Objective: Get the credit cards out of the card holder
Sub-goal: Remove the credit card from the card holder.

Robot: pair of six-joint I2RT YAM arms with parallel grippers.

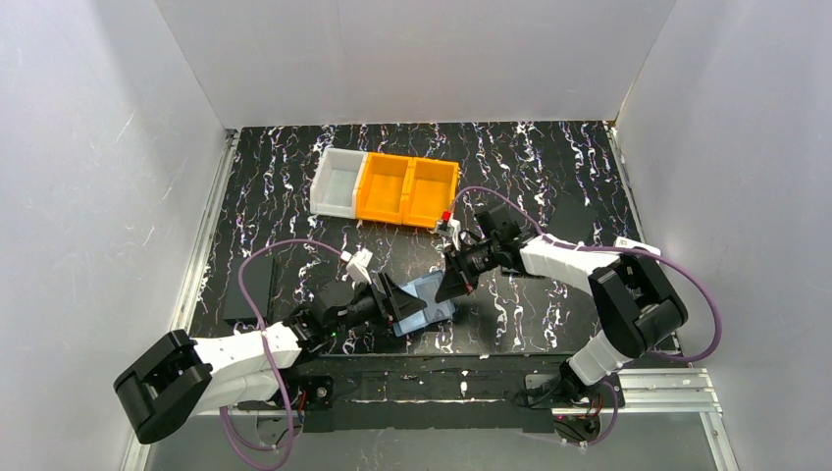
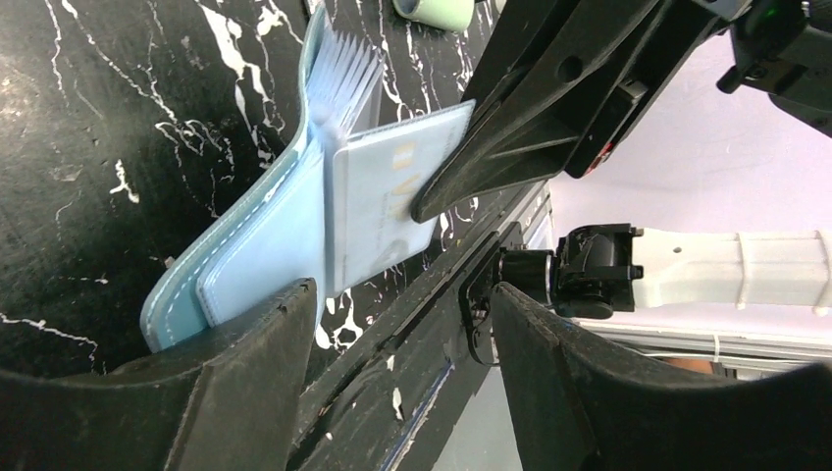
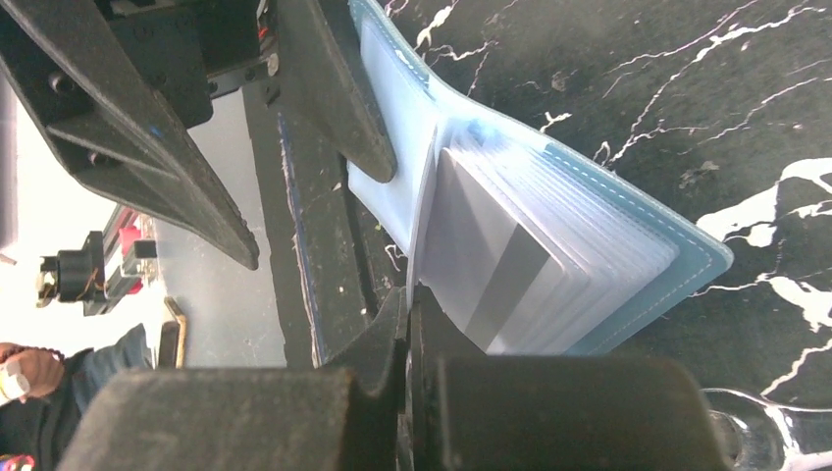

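Black, white-veined tabletop (image 1: 549, 167) ringed by plain white walls (image 1: 412, 59), with a white bin (image 1: 337, 182) and two orange bins (image 1: 407, 191) set side by side toward the back. Near the front edge, between the two arms, the card holder (image 1: 432, 294) lies spread open on the table, pale blue lining up, its clear pockets fanned out. The right gripper (image 3: 407, 314) has its jaws pressed together on the edge of one clear sleeve (image 3: 420, 235) lifted off the fan; whether a card is pinched along with it cannot be told. The credit cards (image 3: 491, 265), pale grey, sit in the pockets inside the holder, one with small printed marks just beside the right fingertips. The left gripper (image 2: 402, 294) stands with its jaws wide apart and nothing between them, one of its fingers (image 2: 255, 353) low against the holder's outer cover, the other out past the table's front rail
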